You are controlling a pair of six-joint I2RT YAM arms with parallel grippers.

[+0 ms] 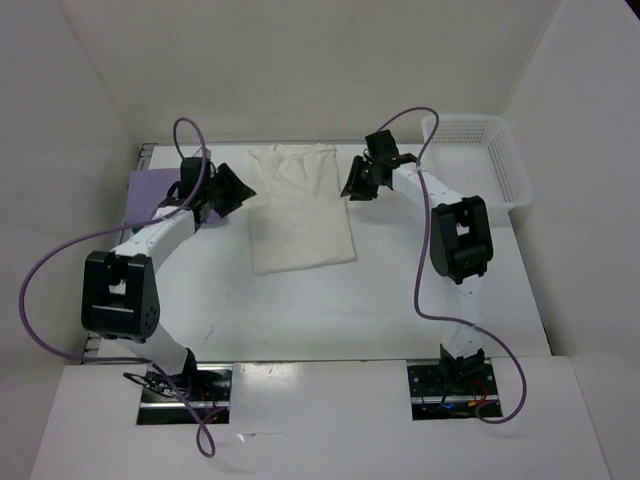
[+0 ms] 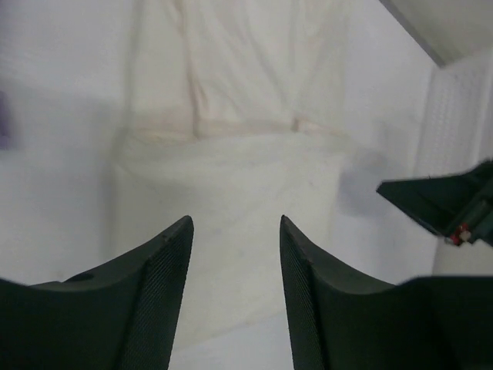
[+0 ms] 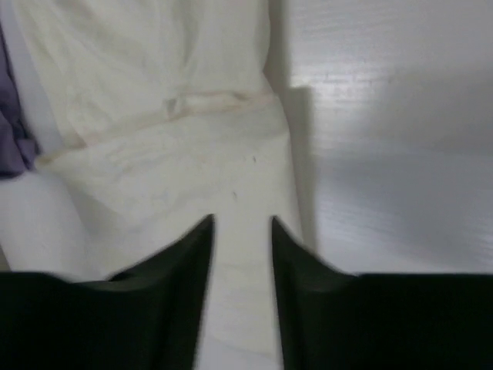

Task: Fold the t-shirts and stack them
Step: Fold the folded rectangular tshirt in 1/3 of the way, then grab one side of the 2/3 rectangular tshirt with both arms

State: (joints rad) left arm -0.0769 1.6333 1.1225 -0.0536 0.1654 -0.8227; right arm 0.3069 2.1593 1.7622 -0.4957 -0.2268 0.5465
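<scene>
A cream t-shirt [image 1: 300, 215] lies flat at the back middle of the table, its lower part folded into a rectangle. A lavender t-shirt [image 1: 150, 192] sits at the back left, partly under the left arm. My left gripper [image 1: 232, 190] hovers at the cream shirt's left edge. In the left wrist view this gripper [image 2: 235, 223] is open and empty over the cream t-shirt [image 2: 231, 154]. My right gripper [image 1: 355, 180] is at the shirt's right edge. In the right wrist view it [image 3: 241, 223] is open and empty above the cream t-shirt [image 3: 169, 154], with a bit of the lavender t-shirt [image 3: 11, 131] at the left.
A white mesh basket [image 1: 478, 160] stands at the back right corner. White walls close in the table on three sides. Purple cables loop off both arms. The right gripper's fingers [image 2: 443, 204] show at the right in the left wrist view.
</scene>
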